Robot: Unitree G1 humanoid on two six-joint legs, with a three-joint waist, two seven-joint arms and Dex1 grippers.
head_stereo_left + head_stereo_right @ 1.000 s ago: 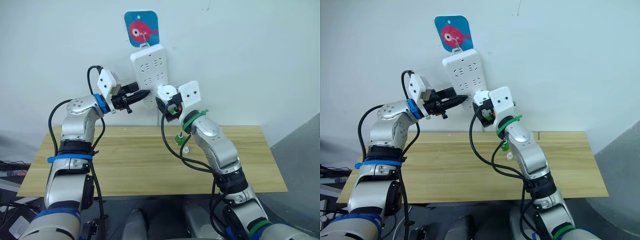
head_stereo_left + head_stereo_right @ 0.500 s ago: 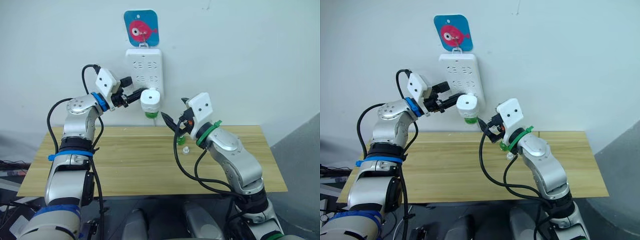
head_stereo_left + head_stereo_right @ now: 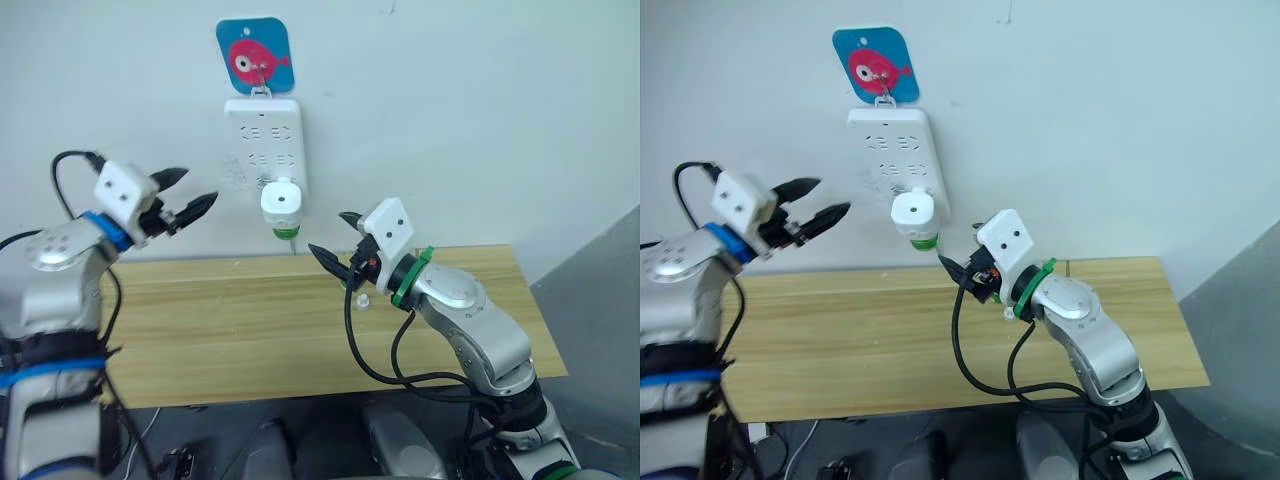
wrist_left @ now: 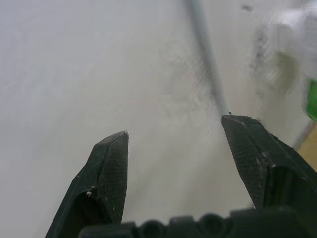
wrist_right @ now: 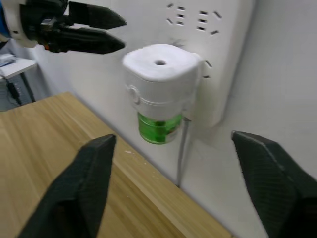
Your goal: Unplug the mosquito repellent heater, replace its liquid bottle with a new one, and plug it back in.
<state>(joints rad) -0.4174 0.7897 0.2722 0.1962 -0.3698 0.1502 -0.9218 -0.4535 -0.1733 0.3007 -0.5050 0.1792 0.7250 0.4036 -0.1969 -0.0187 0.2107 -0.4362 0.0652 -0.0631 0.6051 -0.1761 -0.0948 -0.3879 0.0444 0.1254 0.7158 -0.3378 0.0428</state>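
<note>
The mosquito repellent heater (image 3: 281, 204) sits plugged into the power strip (image 3: 263, 137), green bottle below. Both your left hand (image 3: 190, 195) and right hand (image 3: 334, 238) hang open, empty; check its seating squarely.

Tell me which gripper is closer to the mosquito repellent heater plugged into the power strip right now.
Right, narrowly. The right gripper is open just below and to the right of the mosquito repellent heater. The left gripper, also open, hangs off to the heater's left.
</note>
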